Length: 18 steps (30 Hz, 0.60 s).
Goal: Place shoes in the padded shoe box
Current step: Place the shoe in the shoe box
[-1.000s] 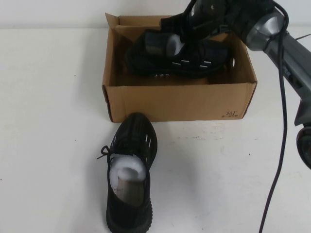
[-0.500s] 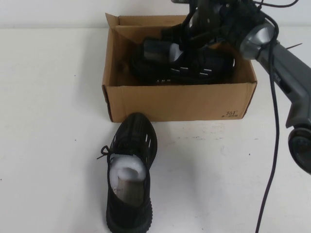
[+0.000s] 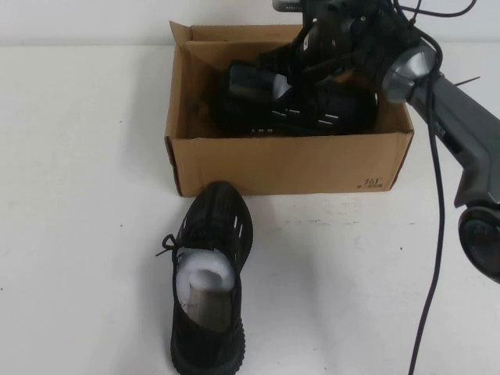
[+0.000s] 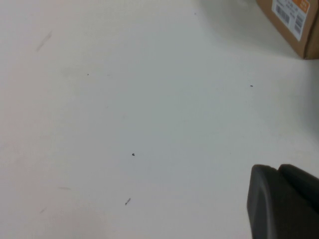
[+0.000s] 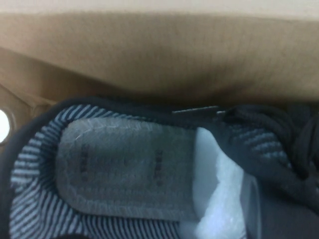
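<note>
A bare white counter is shown; a labelled cardboard box corner is seen at 1 o'clock.

The white desk lies bare along its left edge, where the left end effector sits low over it. The brown corrugated cardboard box blocks the far middle; its interior is filled by one black knit sneaker and the right end effector above it. The second black sneaker occupies the near edge, toe just beside the box's front wall. The near right corner is crossed by a black cable.
</note>
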Tool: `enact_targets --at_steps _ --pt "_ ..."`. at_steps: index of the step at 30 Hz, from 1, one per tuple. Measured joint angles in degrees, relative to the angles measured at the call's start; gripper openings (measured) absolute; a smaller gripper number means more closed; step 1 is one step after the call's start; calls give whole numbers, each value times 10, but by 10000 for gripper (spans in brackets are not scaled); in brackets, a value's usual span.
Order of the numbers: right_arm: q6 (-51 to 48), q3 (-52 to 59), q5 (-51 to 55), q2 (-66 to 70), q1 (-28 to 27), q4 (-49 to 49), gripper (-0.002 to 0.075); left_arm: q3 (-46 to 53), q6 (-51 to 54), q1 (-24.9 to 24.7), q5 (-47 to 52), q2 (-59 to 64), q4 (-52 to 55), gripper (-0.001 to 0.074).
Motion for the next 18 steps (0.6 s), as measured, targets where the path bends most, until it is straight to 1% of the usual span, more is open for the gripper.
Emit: enact_targets --at_steps 8,11,14,16,17,18 --pt "-22 0 -14 7 0 7 19 0 0 0 0 0 0 -4" --pt "-30 0 -16 7 0 7 59 0 0 0 0 0 0 -4" --pt "-34 0 -25 7 0 7 173 0 0 0 0 0 0 -4" --pt "-35 0 -26 7 0 6 290 0 0 0 0 0 0 -4" --pt "-35 0 -26 7 0 6 337 0 0 0 0 0 0 -4" --pt "-37 0 -26 7 0 6 367 0 0 0 0 0 0 -4"
